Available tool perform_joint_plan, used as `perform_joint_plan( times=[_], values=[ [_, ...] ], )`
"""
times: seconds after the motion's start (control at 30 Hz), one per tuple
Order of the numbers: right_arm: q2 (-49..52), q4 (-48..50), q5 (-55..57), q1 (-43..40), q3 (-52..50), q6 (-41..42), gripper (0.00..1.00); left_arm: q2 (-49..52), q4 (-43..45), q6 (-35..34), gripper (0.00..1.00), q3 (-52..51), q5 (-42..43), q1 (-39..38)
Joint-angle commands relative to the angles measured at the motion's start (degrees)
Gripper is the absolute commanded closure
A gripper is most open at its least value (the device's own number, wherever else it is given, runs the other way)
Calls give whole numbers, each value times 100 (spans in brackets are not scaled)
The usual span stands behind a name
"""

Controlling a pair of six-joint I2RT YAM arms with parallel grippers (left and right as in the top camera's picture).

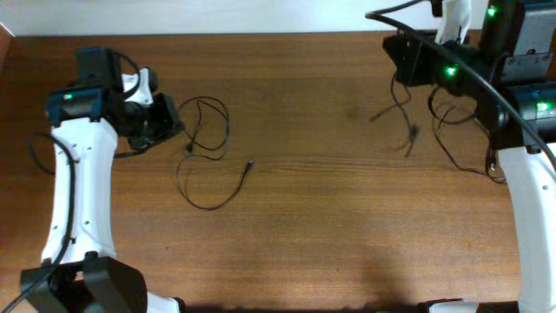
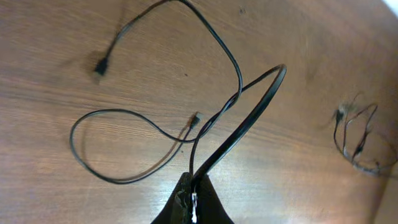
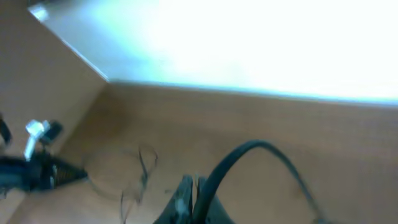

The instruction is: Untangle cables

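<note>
From its wrist, left pincer [image 2: 193,202] pinches a cable loop [image 2: 261,102] hidden overhead; right pincer [image 3: 189,199] blurred, cannot tell.

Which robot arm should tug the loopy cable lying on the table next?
Left. The left gripper looks pinched on a strand of the loopy cable, which lies right beside it. The right gripper is away at the far corner, near other cables.

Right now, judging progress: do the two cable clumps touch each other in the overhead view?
No, the left cable and right cables are apart, with table between.
</note>
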Motion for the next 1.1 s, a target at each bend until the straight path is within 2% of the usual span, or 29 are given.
perform_joint_plan(
  times=[0.0, 0.07, 0.13, 0.23, 0.37, 0.53, 0.67, 0.77, 0.8, 0.87, 0.93, 0.97, 1.07],
  values=[
    [63, 931, 387, -11, 87, -70, 96, 164, -35, 315, 100, 50, -42, -348],
    [149, 1631, 1023, -11, 87, -70, 96, 214, -35, 317, 100, 50, -46, -544],
    [313, 2218, 2109, -11, 87, -68, 96, 229, -35, 315, 100, 50, -94, -693],
    [721, 2540, 3213, -33, 87, -72, 96, 232, -94, 315, 100, 50, -345, -874],
    [1497, 2496, 3311, -269, 87, -70, 96, 234, -140, 315, 100, 50, -483, -1032],
    [1880, 966, 3311, -868, 81, -70, 96, 232, -160, 315, 100, 50, -686, -1084],
    [1899, -855, 3307, -1281, 79, -70, 95, 234, -160, 315, 100, 50, -688, -1084],
    [1902, -1921, 3309, -1344, -61, -70, 84, 234, -153, 315, 100, 50, -704, -1084],
    [1902, -2164, 3314, -1349, -107, -70, 73, 234, -153, 315, 100, 50, -704, -1084],
    [1902, -2382, 3329, -1362, -107, -70, 24, 234, -153, 315, 100, 50, -704, -1084],
    [1902, -2492, 3335, -1362, -107, -72, 5, 234, -153, 315, 100, 50, -706, -1084],
    [1902, -2621, 3333, -1360, -107, -70, 1, 234, -153, 315, 100, 50, -708, -1084],
    [1902, -2920, 3497, -1362, -107, -72, 1, 232, -111, 313, 100, 50, -791, -1084]
  ],
)
